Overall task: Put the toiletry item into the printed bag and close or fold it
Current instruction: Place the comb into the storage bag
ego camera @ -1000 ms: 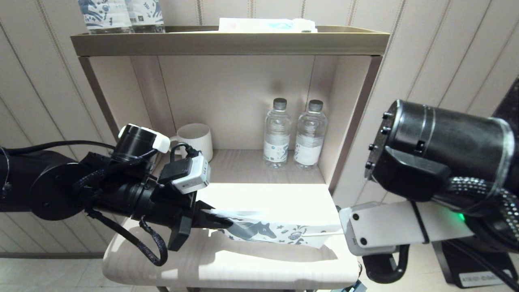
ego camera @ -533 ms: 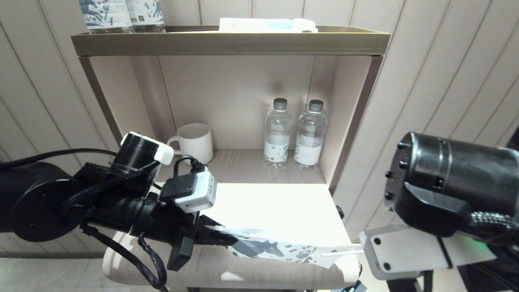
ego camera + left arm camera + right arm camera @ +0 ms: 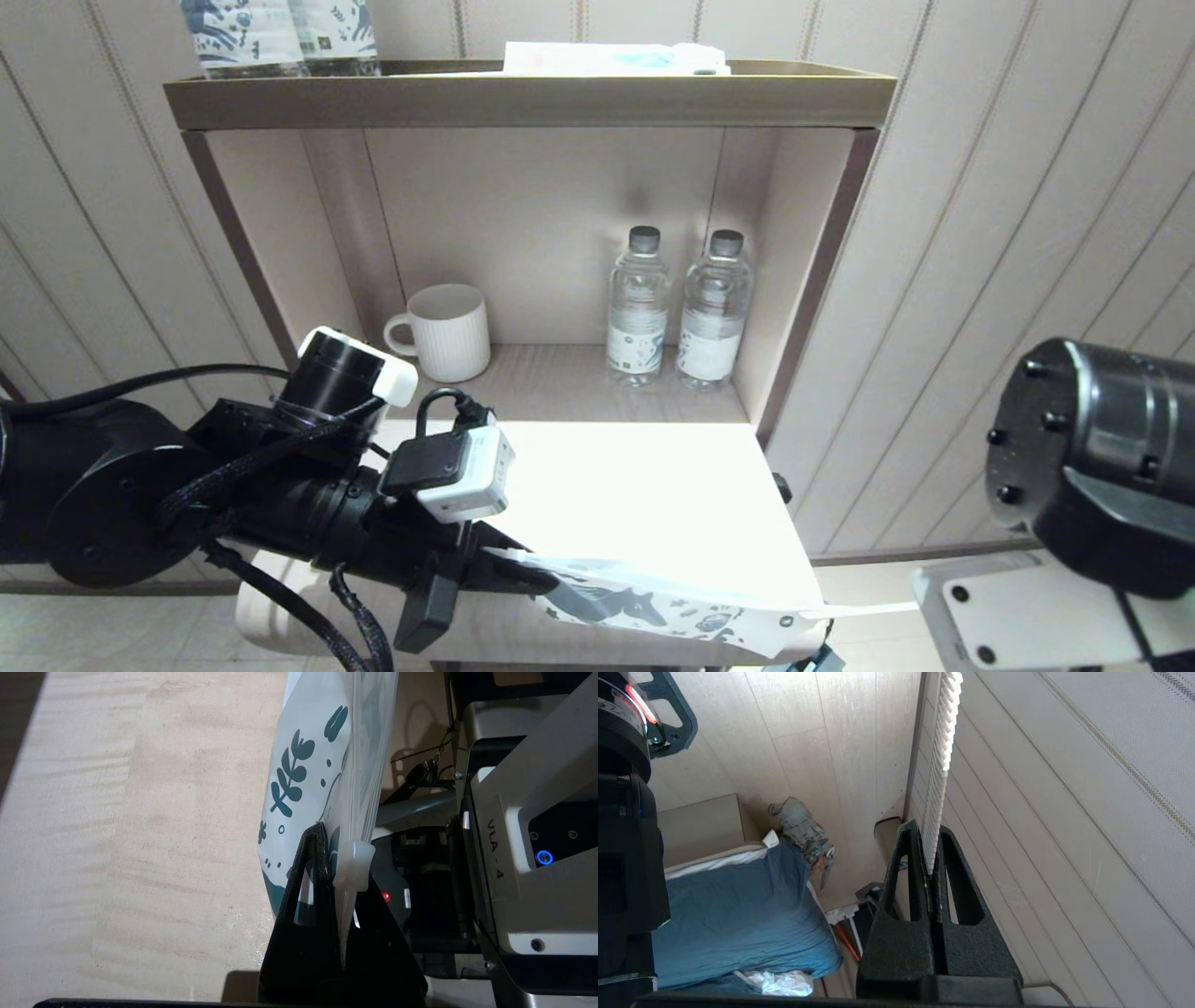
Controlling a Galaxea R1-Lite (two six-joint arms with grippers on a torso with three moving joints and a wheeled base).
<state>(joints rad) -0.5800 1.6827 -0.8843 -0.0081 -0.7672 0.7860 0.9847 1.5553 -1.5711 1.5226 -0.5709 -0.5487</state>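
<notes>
Head view of a wall shelf unit (image 3: 523, 98) with a pale pull-out ledge (image 3: 653, 485) at the near side. The left gripper (image 3: 509, 574), low on the left over the near edge of the ledge, is clamped on the slider end of the printed bag (image 3: 653, 611); the left wrist view shows its fingers (image 3: 303, 905) pinching the pouch beside the white zip slider (image 3: 353, 865). Over the past second the bag has sunk toward the near edge and now droops rightward past the ledge's near right corner. The right arm has drawn away to the right and down, so that only its wrist housing (image 3: 1092, 467) shows at the far right; the right gripper (image 3: 931, 858) holds the white comb (image 3: 938, 742) edge-on between closed fingers, teeth pointing away. In the head view the comb (image 3: 864, 610) now appears as a thin white sliver just right of the bag's free end, seemingly outside it rather than inserted. Insertion therefore appears not yet achieved, and the widening gap suggests a fresh approach is needed. A white mug (image 3: 451, 331) and two water bottles (image 3: 677, 313) stand far back on the shelf.
</notes>
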